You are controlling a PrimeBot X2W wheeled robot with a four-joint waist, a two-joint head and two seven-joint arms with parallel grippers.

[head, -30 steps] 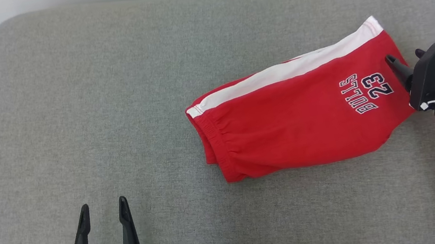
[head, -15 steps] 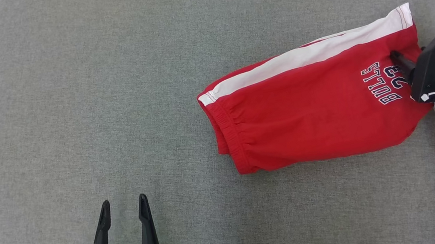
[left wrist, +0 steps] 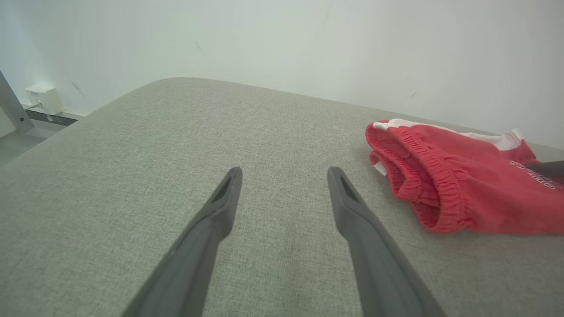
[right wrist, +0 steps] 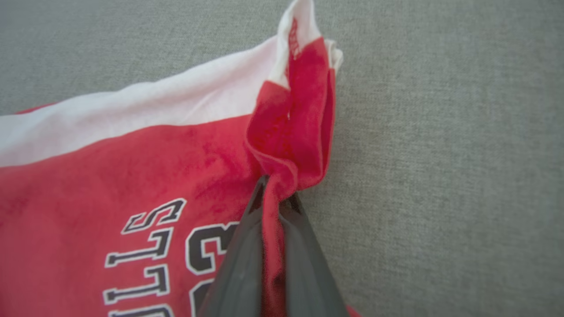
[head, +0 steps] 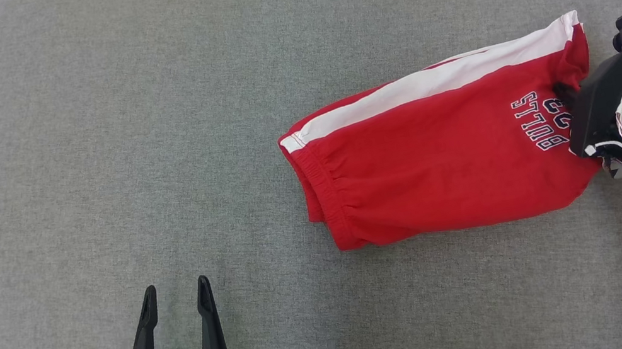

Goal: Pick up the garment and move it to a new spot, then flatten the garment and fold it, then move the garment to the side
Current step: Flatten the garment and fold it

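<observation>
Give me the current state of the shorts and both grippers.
red shorts: folded over, lying on the grey cushion, hem end bunched where it is pinched
right gripper: jaws shut on the shorts' hem by the lettering
left gripper: jaws open, holding nothing, well apart from the shorts

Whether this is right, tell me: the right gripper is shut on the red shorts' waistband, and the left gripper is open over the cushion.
Not the waistband: the right wrist view shows the right gripper shut on the red shorts at the leg hem. The left gripper is open over the cushion.
</observation>
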